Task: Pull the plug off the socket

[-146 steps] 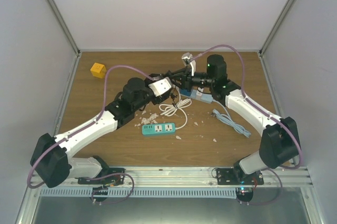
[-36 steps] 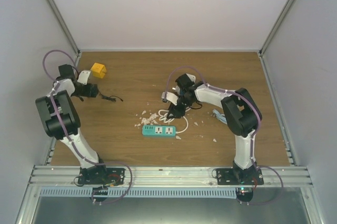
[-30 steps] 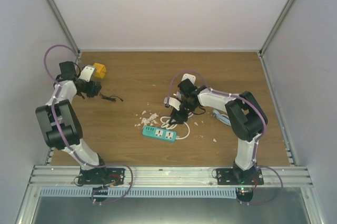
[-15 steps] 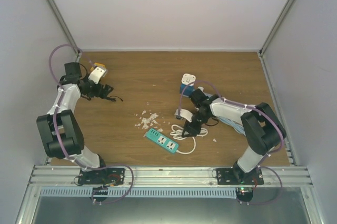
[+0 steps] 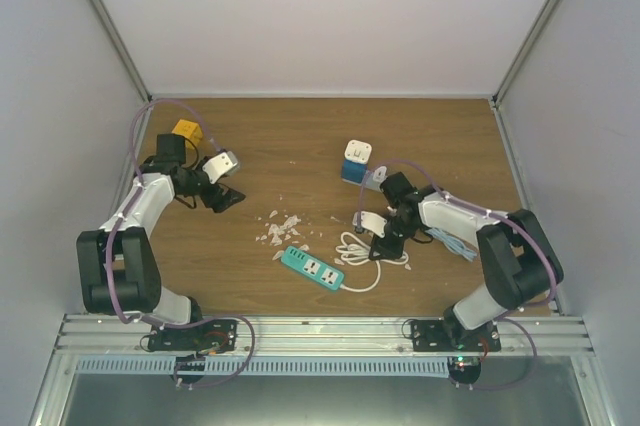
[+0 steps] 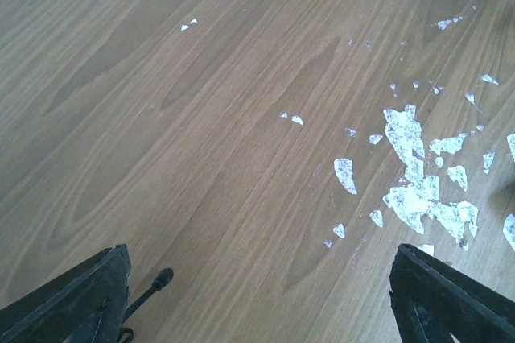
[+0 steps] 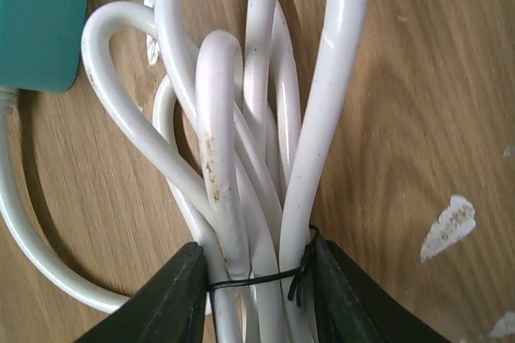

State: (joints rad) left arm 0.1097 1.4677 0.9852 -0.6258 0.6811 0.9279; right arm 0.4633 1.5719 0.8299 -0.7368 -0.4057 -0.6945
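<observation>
A teal power strip (image 5: 312, 268) lies on the wooden table, with its white cable coiled in a bundle (image 5: 370, 246) to its right. My right gripper (image 5: 380, 244) is shut on that bundle (image 7: 257, 198), and its fingers (image 7: 165, 295) squeeze the cable at a black wire tie. One end of the strip (image 7: 40, 21) shows at the top left of the right wrist view. A white plug sits on a blue socket block (image 5: 356, 161) farther back. My left gripper (image 5: 224, 196) is open and empty, low over bare wood at the left (image 6: 257, 311).
A yellow cube (image 5: 185, 131) sits at the far left corner. White flakes (image 5: 280, 226) are scattered mid-table and show in the left wrist view (image 6: 418, 190). A light-blue cable (image 5: 450, 238) lies under the right forearm. A thin black wire end (image 6: 161, 278) sits by the left finger.
My right gripper has dragged the cable bundle and the teal strip to the right and nearer. My left gripper has swung right, away from the yellow cube.
</observation>
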